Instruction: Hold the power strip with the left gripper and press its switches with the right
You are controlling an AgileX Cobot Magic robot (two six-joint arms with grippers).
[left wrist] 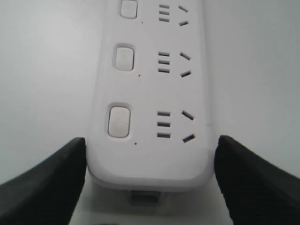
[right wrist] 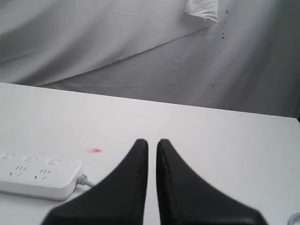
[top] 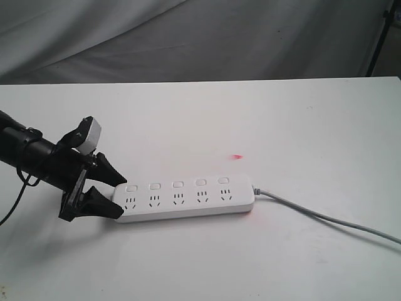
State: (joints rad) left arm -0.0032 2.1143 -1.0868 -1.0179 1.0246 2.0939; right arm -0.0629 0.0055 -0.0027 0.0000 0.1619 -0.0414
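Note:
The white power strip lies flat on the white table, its grey-white cord trailing off to the right. Its row of small switches sits above the sockets. My left gripper straddles the strip's left end, one black finger pressed against each long side, shut on it. Seen from the left wrist, the strip fills the space between the fingers, with the nearest switch in plain sight. The right gripper is outside the exterior view; its fingers are shut and empty, hovering to the right of the strip's cord end.
A grey cloth backdrop hangs behind the table's far edge. A black stand leg rises at the far right corner. A small red light spot lies on the table just beyond the strip.

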